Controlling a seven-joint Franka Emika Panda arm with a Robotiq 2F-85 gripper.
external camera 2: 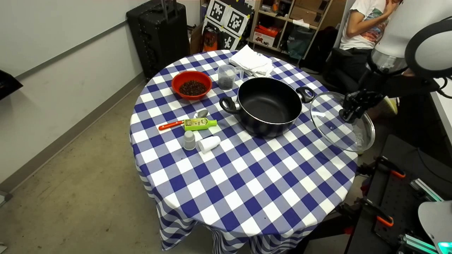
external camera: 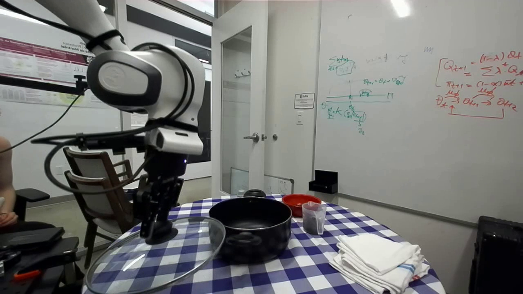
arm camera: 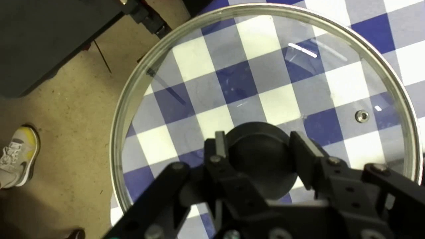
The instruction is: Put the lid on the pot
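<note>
Lid [external camera 2: 331, 125] hangs beside the pot [external camera: 265, 241], the claw [arm camera: 260, 151] gripping its knob [arm camera: 262, 169], presumably so the whole rim [arm camera: 116, 149] is free to seat.

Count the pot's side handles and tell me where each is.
2. In an exterior view, the pot has one handle on the side toward the green bottle and the opposite handle toward the lid. None seems hidden.
</note>
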